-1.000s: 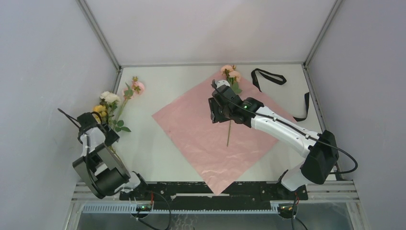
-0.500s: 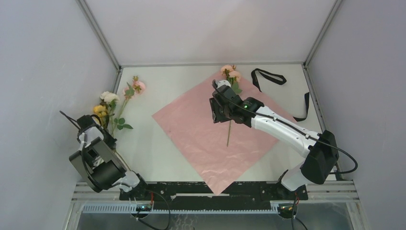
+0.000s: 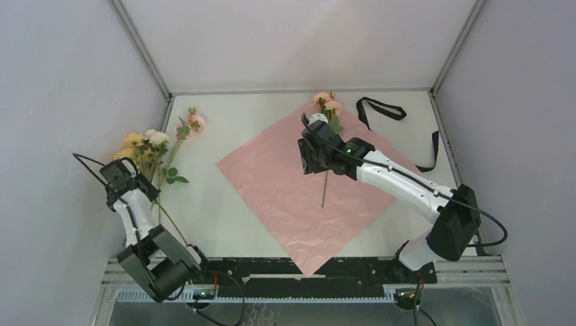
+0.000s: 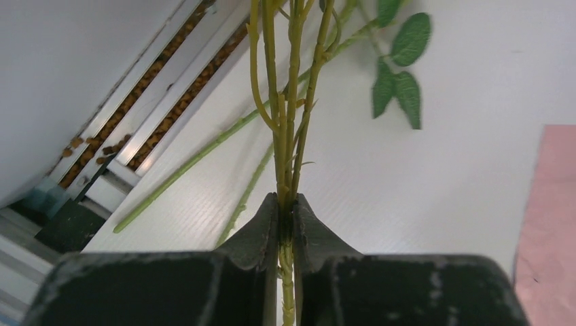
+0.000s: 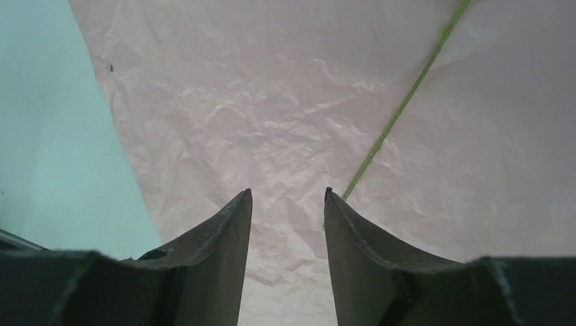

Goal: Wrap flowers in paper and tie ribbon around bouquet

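Left pincer (image 4: 286, 201) clamped on the flowers (image 4: 293, 102); right pincer (image 5: 287, 198) apart above the paper (image 5: 272, 102).

ribbon (image 3: 435, 149) lettering unreadable, stems (image 4: 289, 136) cut off before blooms

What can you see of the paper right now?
The paper is a large thin sheet, pink face up, lightly crinkled, lying flat on the table turned like a diamond. Its near corner reaches the table's front edge. One pink flower lies on it, bloom at the far corner. The open right gripper hangs over it.
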